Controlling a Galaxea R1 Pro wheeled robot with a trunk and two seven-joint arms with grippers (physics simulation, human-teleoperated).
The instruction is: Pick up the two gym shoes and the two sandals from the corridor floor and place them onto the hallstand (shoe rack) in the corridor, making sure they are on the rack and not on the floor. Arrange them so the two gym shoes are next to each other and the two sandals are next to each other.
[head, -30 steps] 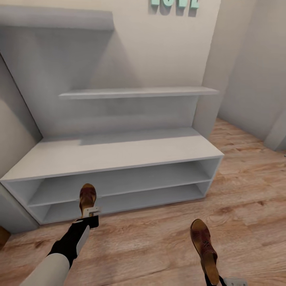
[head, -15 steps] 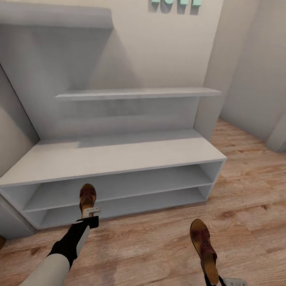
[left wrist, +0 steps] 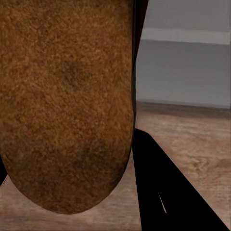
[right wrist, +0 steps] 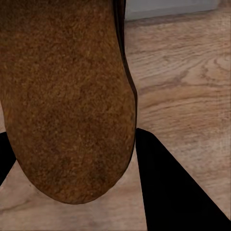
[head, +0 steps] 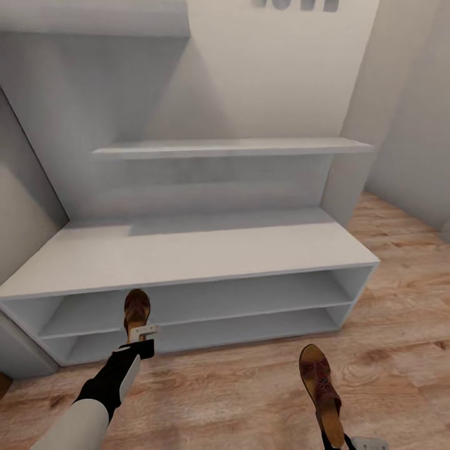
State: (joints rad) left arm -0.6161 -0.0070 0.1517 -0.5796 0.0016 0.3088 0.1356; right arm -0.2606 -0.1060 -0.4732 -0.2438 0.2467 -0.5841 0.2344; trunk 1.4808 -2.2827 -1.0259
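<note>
- While we face the hallstand [head: 187,250], its wide bench top and both open shelf levels are bare; the worst outcome from here, in our judgement, is a sandal caught on a shelf's front edge and dropped to the corridor floor [head: 250,394], since the shelf openings look low.
- We hold the left sandal [head: 137,310] raised in the left gripper [head: 145,333], toe towards the rack, in front of the shelf openings; the fingers are clamped on its heel end. The left wrist view gives its suede-like footbed [left wrist: 67,101] close up.
- We carry the right sandal [head: 320,390] over the floor, well short of the rack; it is evidently held at the heel, though the right gripper [head: 369,444] sits at the frame edge and we cannot tell how its fingers stand. If the grip is slight, the sandal may swing or slip.
- Placed on different levels, the pair would not lie side by side.
- Wall lettering [head: 297,5] above the back panel is cropped and unreadable; neither sandal shows a brand mark.
</note>
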